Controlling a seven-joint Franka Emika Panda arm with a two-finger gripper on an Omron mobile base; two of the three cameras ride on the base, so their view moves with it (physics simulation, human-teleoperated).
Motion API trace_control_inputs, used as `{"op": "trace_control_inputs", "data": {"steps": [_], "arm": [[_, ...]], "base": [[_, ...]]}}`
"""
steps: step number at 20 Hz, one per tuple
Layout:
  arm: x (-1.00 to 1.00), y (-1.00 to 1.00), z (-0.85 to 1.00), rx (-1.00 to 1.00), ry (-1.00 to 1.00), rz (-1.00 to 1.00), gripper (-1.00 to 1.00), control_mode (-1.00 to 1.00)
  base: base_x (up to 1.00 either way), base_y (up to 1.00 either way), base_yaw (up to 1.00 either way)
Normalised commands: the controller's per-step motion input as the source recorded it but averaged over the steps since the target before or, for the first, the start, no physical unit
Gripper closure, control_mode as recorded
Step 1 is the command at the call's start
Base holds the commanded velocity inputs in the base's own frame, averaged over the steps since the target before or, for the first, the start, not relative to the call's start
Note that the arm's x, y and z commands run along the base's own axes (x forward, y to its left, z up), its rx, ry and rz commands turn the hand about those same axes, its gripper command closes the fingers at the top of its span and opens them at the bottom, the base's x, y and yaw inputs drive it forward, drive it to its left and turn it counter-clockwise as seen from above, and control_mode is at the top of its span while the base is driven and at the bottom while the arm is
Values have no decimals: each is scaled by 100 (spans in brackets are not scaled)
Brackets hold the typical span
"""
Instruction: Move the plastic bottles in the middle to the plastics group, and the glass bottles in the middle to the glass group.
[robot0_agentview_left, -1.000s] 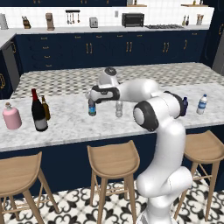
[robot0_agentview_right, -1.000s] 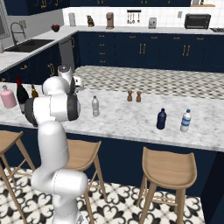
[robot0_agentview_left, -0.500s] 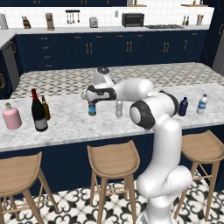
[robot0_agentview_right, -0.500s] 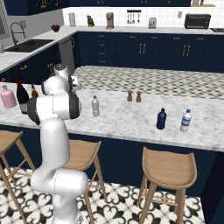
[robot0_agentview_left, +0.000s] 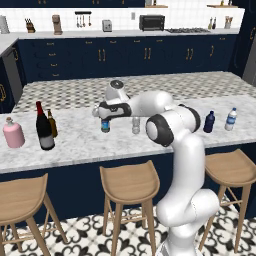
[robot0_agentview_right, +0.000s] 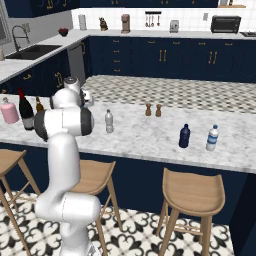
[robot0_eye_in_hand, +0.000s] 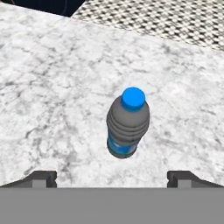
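Dark plastic bottle (robot0_eye_in_hand: 127, 124) with the blue cap and blue-teal lower body is standing upright on the marble counter (robot0_agentview_left: 75, 145), roughly mid-length and a bit back from the front edge. The gripper (robot0_agentview_left: 103, 113) hangs right above it with its jaws spread wide and nothing between them, not touching the bottle; in the hand view the two fingertips (robot0_eye_in_hand: 41, 178) sit far apart at the bottom with the bottle centred between and beyond them.

Clear plastic bottle (robot0_agentview_left: 135, 125) with the pale cap stands just beside the dark one, toward the counter's right end, upright too.

Over near the left end you've got the tall wine bottle (robot0_agentview_left: 44, 127) with the red neck, and the slim brown beer bottle (robot0_agentview_left: 51, 124) is just behind it. The squat pink bottle (robot0_agentview_left: 13, 133) is further left, closest to that end.

Way over at the right end the small navy bottle (robot0_agentview_left: 209, 122) and the clear water bottle with the blue label (robot0_agentview_left: 230, 119) stand near each other, well apart from the middle pair.
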Motion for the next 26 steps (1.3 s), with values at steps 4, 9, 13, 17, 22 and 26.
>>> {"op": "trace_control_inputs", "data": {"steps": [4, 9, 13, 17, 22, 26], "arm": [[23, -9, 0, 0, 6, 0, -100, -100], [28, 0, 0, 0, 8, -1, -100, -100], [22, 0, -10, 0, 6, 0, -100, -100], [26, 0, -26, 0, 1, 0, -100, -100], [11, 0, -32, 0, 0, 0, -100, -100], [0, 4, -8, 0, 0, 0, -100, -100]], "base": [[0, 0, 0], [0, 0, 0], [0, 0, 0], [0, 0, 0], [0, 0, 0], [0, 0, 0]]}}
